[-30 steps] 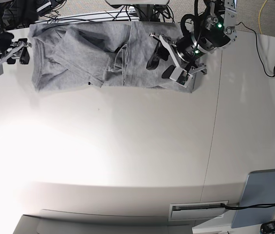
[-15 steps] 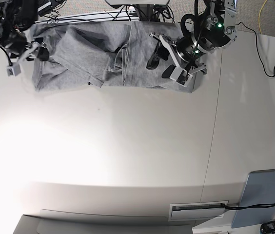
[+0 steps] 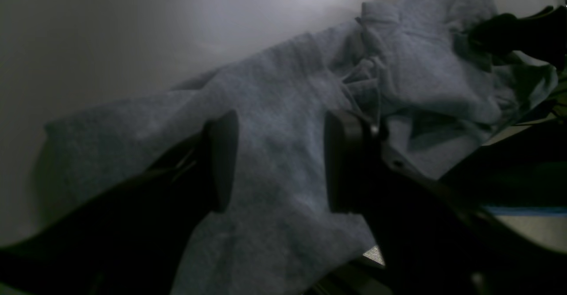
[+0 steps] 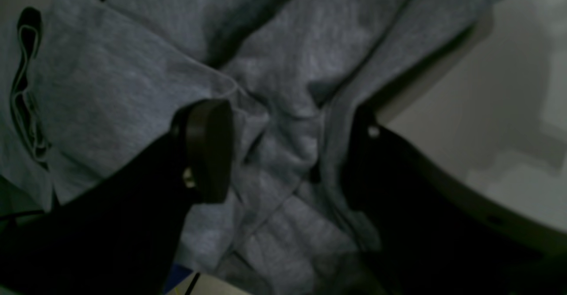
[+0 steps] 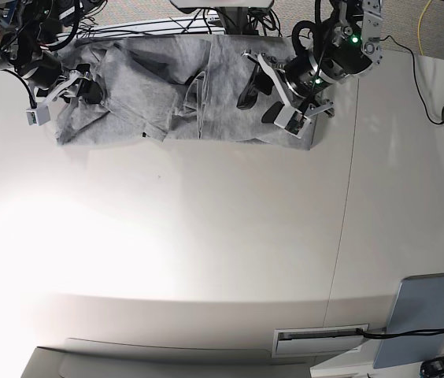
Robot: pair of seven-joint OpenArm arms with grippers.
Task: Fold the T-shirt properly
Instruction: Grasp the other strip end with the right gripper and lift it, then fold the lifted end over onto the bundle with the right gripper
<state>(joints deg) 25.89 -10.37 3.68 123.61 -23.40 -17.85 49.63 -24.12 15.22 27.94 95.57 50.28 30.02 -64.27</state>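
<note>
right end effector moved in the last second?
Yes. In the base view the right end effector has swung from the bare table left of the T-shirt in over its left edge, open.

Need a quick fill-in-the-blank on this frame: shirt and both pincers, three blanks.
1. The T-shirt lies crumpled along the table's ____ edge.
2. Both the left pincer and the right pincer have jaws standing ____.
3. The fabric's colour is ____.

Missing words: far; open; grey
</note>
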